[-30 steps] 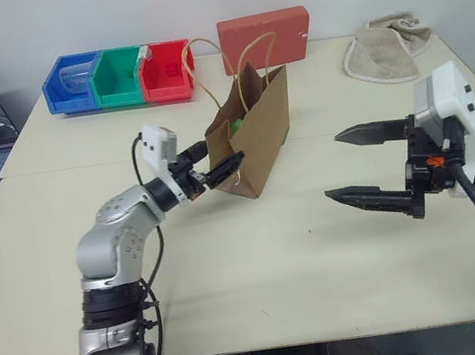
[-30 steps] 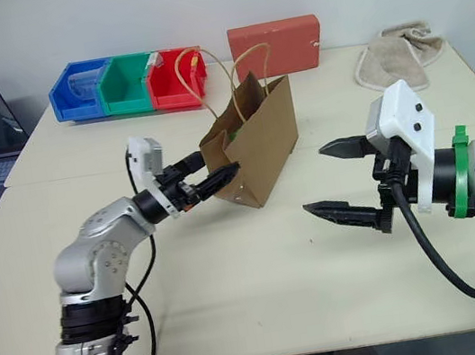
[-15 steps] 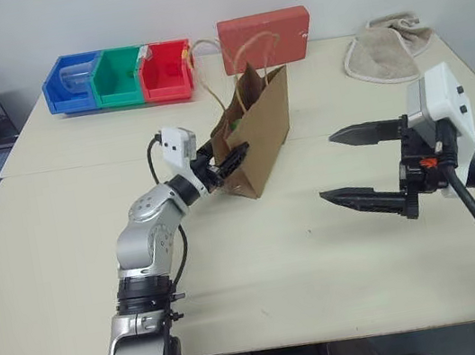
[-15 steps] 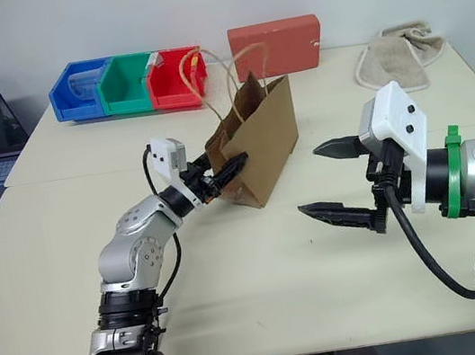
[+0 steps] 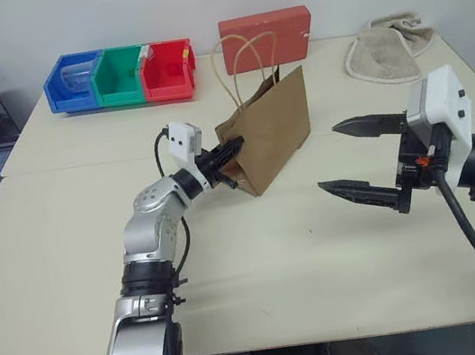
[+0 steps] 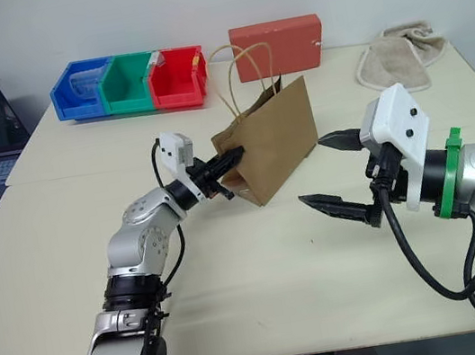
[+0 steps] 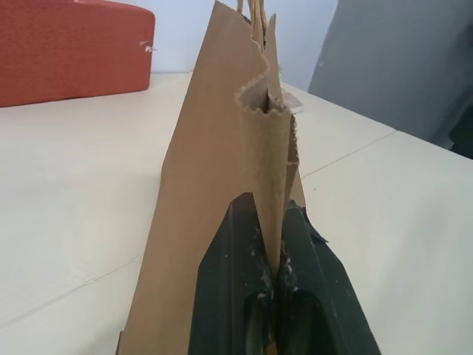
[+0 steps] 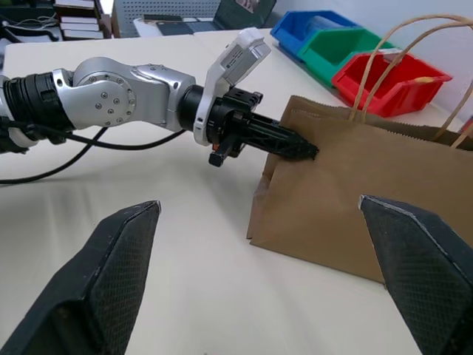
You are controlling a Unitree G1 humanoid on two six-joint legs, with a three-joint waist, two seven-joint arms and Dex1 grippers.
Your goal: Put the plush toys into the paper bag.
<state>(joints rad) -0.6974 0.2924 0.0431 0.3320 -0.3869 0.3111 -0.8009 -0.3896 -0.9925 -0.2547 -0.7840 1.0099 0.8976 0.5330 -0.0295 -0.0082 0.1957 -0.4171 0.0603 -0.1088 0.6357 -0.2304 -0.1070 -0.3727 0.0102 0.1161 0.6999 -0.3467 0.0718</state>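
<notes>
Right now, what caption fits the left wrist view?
Left gripper shut on the narrow side fold of the paper bag.

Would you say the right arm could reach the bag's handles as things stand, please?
Probably yes. The right gripper hangs open beside the bag, with bare table between them. The handles stand upright and free; the left gripper pinches the bag's left side edge only.

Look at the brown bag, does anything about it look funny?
Yes. The paper bag is squashed nearly flat, its mouth pressed closed, because the left end effector is shut on its side fold, as the left wrist view shows. Toys could hardly drop in. The right end effector waits open beside it.
</notes>
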